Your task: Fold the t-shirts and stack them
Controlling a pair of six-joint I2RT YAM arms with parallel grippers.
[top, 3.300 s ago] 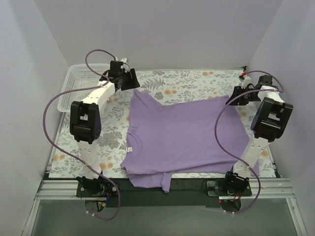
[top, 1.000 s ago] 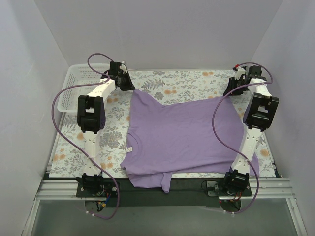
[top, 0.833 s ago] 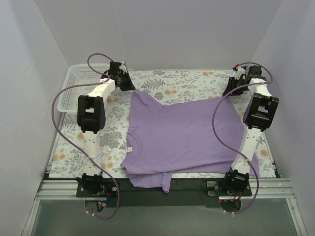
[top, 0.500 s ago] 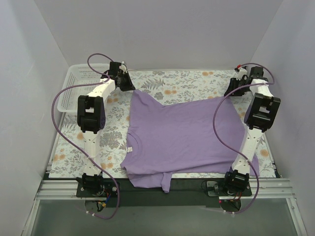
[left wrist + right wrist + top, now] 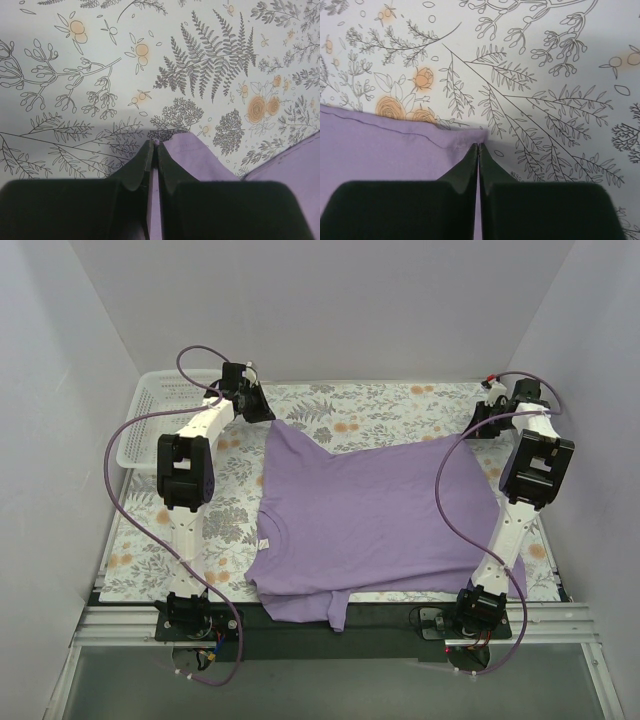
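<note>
Bright, even, diffuse light. Soft shadow beside the black left end effector [image 5: 153, 150] on the floral-patterned bench cover [image 5: 100, 75]; print sharp.

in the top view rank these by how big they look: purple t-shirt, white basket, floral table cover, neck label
1. floral table cover
2. purple t-shirt
3. white basket, partly hidden
4. neck label

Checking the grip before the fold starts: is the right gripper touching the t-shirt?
Touching. The right wrist view shows the right gripper shut on the hemmed corner of the t-shirt, with the purple fabric running in between its closed fingers.
</note>
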